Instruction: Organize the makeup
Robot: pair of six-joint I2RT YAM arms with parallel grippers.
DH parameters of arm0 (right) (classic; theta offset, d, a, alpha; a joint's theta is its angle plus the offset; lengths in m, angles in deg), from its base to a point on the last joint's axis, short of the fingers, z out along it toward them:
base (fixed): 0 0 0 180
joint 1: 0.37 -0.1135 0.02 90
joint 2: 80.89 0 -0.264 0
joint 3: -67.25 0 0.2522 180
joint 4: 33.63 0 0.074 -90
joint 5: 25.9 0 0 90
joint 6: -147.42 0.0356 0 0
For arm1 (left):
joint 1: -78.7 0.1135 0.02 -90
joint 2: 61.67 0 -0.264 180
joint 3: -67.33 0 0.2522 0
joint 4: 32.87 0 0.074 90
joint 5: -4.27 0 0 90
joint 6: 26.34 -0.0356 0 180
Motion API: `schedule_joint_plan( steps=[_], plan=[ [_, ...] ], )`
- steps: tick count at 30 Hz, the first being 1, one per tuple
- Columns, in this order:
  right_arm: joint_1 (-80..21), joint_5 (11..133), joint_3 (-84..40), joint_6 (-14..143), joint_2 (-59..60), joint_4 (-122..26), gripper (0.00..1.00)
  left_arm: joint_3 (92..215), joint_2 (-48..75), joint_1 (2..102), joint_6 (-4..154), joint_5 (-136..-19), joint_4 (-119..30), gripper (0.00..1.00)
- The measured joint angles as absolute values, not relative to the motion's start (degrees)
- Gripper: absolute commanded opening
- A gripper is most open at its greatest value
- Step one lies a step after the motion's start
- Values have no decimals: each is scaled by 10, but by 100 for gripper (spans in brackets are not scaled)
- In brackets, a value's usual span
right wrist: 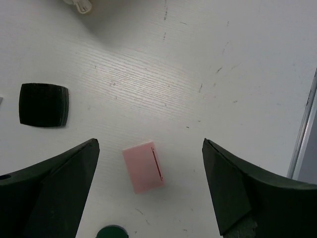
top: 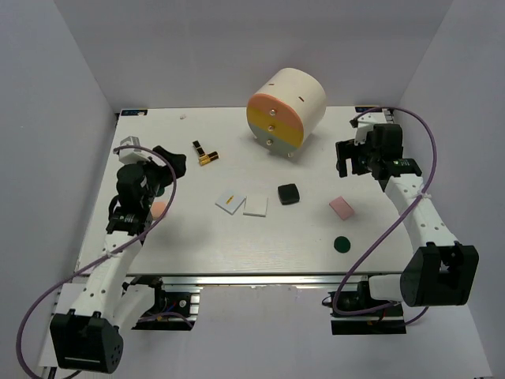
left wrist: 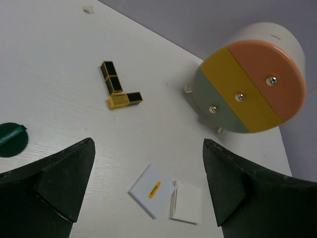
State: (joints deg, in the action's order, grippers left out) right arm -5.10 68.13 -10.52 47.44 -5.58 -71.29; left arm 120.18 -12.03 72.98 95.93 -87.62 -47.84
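Observation:
Two black-and-gold lipstick tubes [top: 203, 152] lie at the back left and also show in the left wrist view [left wrist: 119, 91]. Two white square palettes [top: 242, 204] [left wrist: 166, 194], a black compact [top: 289, 193] [right wrist: 43, 104], a pink square [top: 341, 208] [right wrist: 143, 166] and a dark green disc [top: 342, 244] [right wrist: 112, 232] lie mid-table. A peach round piece [top: 158, 209] is half hidden by my left arm. My left gripper [top: 172, 162] [left wrist: 148, 148] is open and empty above the table, the palettes off to the right of its fingers. My right gripper [top: 346, 158] [right wrist: 149, 148] is open and empty above the pink square.
The big cream cylinder [top: 288, 110] [left wrist: 250, 87] with pink, yellow and pale green drawer fronts stands at the back centre. A second dark green round piece [left wrist: 10, 140] lies at the left edge of the left wrist view, hidden in the top view. The table's right edge [right wrist: 302, 134] is close.

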Motion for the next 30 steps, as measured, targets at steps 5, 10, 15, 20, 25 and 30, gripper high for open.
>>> schedule_joint_plan(
  steps=[5,10,15,20,25,30],
  plan=[
    [-51,782,-106,354,-71,-741,89,1203,-34,679,985,-843,-435,67],
    [-92,870,-119,237,-88,-790,89,1261,111,576,1014,-830,-401,16],
    [-102,941,-136,241,-85,-798,1,1325,235,555,1073,-802,-345,38],
    [-102,974,-177,369,-48,-737,57,1426,353,551,1146,-777,-311,60],
    [-104,996,-225,468,0,-663,65,1525,441,546,1213,-764,-280,61],
    [-105,1016,-226,524,25,-625,64,1617,521,533,1262,-758,-247,58]
  ],
)
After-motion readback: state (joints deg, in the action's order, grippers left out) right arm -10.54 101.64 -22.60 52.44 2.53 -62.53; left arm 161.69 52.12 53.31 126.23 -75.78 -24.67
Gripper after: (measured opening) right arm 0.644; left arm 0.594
